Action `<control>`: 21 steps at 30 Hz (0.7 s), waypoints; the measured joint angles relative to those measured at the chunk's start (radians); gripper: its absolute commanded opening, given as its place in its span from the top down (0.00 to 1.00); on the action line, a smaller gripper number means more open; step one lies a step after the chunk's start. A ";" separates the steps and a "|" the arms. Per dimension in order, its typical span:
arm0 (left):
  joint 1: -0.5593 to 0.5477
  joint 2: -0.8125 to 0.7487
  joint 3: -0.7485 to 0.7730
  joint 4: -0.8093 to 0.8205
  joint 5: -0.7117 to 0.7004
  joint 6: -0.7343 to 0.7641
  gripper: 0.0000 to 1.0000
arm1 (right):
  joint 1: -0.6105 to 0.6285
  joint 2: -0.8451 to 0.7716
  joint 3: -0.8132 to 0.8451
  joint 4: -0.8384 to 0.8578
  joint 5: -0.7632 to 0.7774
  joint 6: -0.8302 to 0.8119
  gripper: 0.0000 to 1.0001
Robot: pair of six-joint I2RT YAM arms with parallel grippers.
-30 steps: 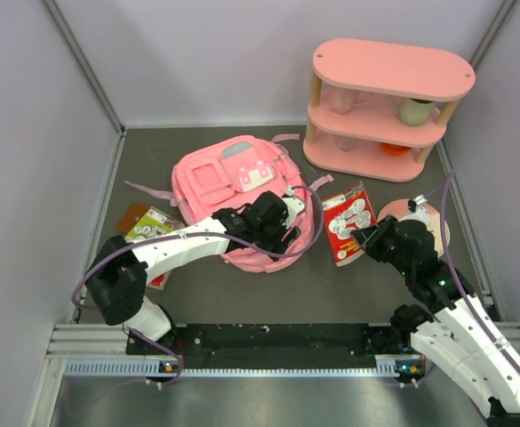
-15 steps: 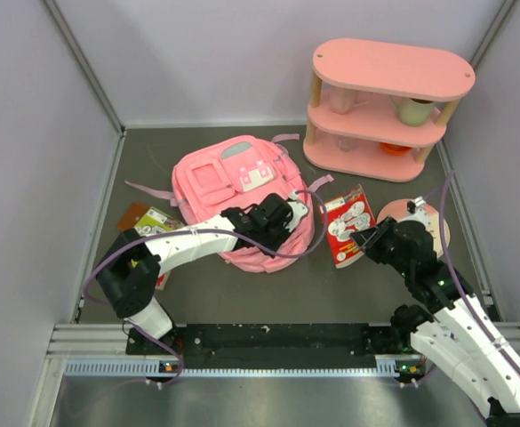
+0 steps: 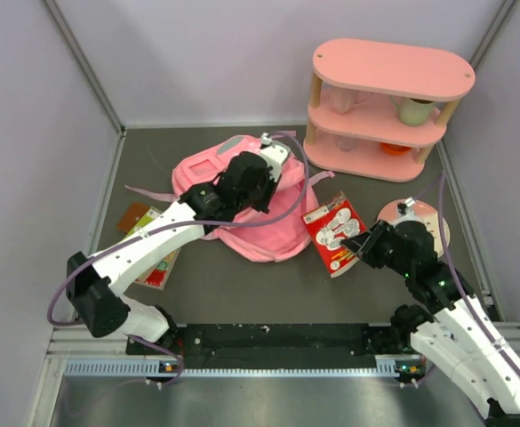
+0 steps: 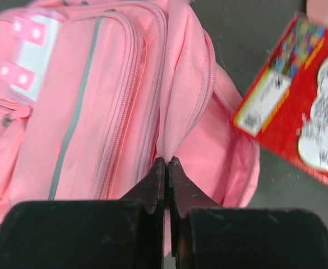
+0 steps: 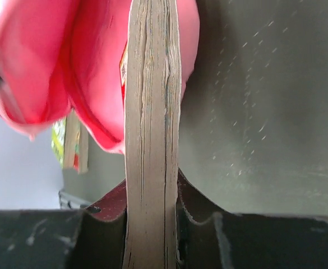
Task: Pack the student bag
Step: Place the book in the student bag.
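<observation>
Book poised beside the lifted bag mouth.
Left fingers (image 4: pixel 158 182) are pinched together on the opening edge of the student bag (image 3: pixel 242 213), centre-left on the worktop (image 3: pixel 242 285). Right fingers (image 5: pixel 193 208) clamp the red book (image 3: pixel 333 233) just right of it, its long axis angled toward the mouth.

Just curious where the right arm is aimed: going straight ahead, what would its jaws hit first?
Most likely the student bag: the right gripper points at it, and the red book it holds would touch first. How far off is unclear.
</observation>
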 measured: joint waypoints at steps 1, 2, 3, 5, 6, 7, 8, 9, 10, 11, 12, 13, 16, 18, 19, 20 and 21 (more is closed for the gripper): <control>0.008 -0.010 0.017 0.005 -0.015 -0.001 1.00 | 0.000 0.008 0.000 0.003 -0.029 0.005 1.00; 0.014 -0.016 0.030 0.011 -0.032 -0.004 1.00 | 0.000 0.017 0.000 0.008 -0.065 0.008 1.00; 0.018 -0.020 0.036 0.016 -0.041 -0.005 1.00 | 0.000 0.024 0.000 0.015 -0.093 0.014 1.00; 0.020 -0.021 0.044 0.022 -0.056 -0.009 1.00 | 0.000 0.047 -0.003 0.061 -0.170 0.032 1.00; 0.020 -0.021 0.044 0.022 -0.056 -0.011 1.00 | 0.000 0.061 -0.011 0.096 -0.206 0.043 1.00; 0.020 -0.021 0.044 0.019 -0.054 -0.011 1.00 | 0.000 0.074 -0.023 0.138 -0.242 0.058 1.00; 0.019 -0.021 0.043 0.019 -0.053 -0.012 1.00 | 0.000 0.092 -0.039 0.183 -0.277 0.071 1.00; 0.019 -0.024 0.040 0.022 -0.049 -0.012 1.00 | 0.000 0.116 -0.053 0.227 -0.308 0.091 1.00; 0.019 -0.027 0.034 0.029 -0.045 -0.012 1.00 | 0.000 0.140 -0.062 0.272 -0.340 0.111 1.00; 0.019 -0.034 0.025 0.037 -0.042 -0.011 1.00 | 0.000 0.170 -0.069 0.311 -0.360 0.124 1.00; 0.019 -0.043 0.013 0.044 -0.037 -0.011 1.00 | 0.000 0.212 -0.072 0.354 -0.381 0.140 1.00; 0.019 -0.050 0.005 0.046 -0.032 -0.011 1.00 | 0.000 0.259 -0.072 0.399 -0.398 0.153 1.00; 0.019 -0.079 -0.017 0.052 -0.009 -0.012 1.00 | 0.000 0.375 -0.072 0.519 -0.419 0.178 1.00; 0.019 -0.090 -0.018 0.058 0.015 -0.015 1.00 | 0.002 0.473 -0.072 0.631 -0.431 0.198 1.00; 0.019 -0.093 -0.018 0.064 0.026 -0.017 1.00 | 0.005 0.530 -0.071 0.693 -0.432 0.208 1.00; 0.019 -0.093 -0.018 0.068 0.033 -0.019 1.00 | 0.012 0.587 -0.068 0.752 -0.429 0.218 1.00; 0.019 -0.093 -0.018 0.074 0.043 -0.021 1.00 | 0.018 0.631 -0.062 0.787 -0.426 0.227 1.00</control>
